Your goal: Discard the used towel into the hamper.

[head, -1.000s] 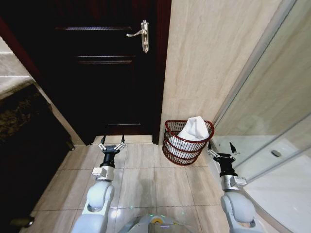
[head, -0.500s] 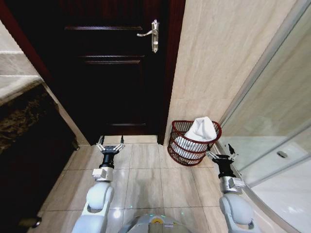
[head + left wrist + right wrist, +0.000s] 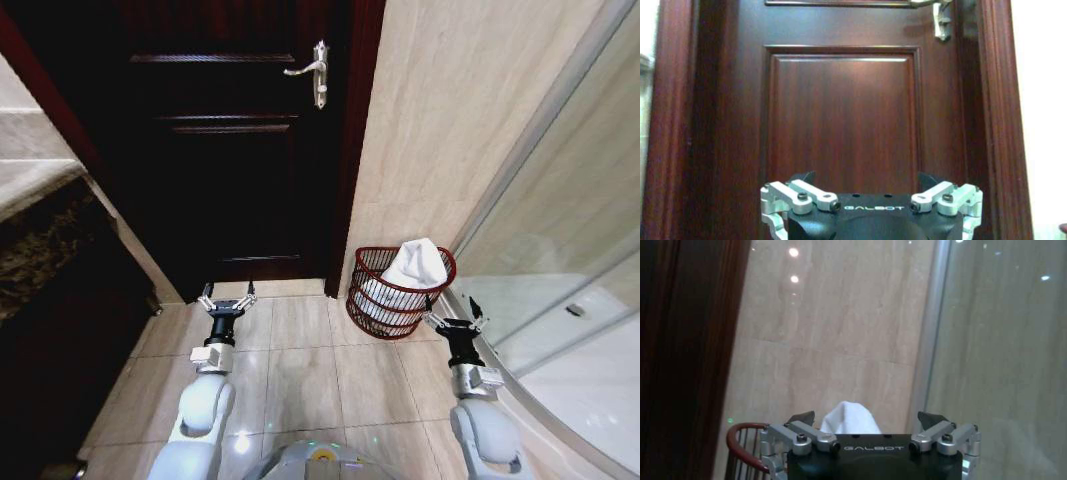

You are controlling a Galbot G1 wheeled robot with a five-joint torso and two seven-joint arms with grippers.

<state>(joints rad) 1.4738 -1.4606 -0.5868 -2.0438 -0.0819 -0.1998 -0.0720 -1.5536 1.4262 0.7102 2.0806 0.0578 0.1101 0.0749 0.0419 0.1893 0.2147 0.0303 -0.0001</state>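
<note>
- Two arms reach forward over the tiled floor (image 3: 300, 370) in our head view, and neither holds anything.
- Our left gripper (image 3: 226, 295) hangs low before the dark wooden door (image 3: 230, 150), its fingers spread apart and empty.
- Our right gripper (image 3: 453, 319) sits just beside the hamper (image 3: 385, 305), on the side toward the glass shower panel (image 3: 560, 250); its fingers are also spread apart and empty.
- From the head we see the hamper standing on the floor against the beige wall (image 3: 450, 120), between the door frame and the shower panel.
- A white towel (image 3: 413, 266) lies inside the hamper, and its bunched top rises above the rim.
- A metal door handle (image 3: 312, 73) sits high on the door.
- In our left wrist view, the left gripper (image 3: 869, 181) faces the door (image 3: 840, 110) squarely, with its two dark fingertips wide apart and nothing between them; the door handle (image 3: 939, 15) shows at the upper edge.
- In our right wrist view, the right gripper (image 3: 867, 418) points at the tiled wall, its fingertips wide apart.
- Beyond the right gripper we see the peak of the towel (image 3: 851, 417) and a curved stretch of the hamper rim (image 3: 743, 442); the door frame is on one side and the shower panel (image 3: 1000, 350) on the other.
</note>
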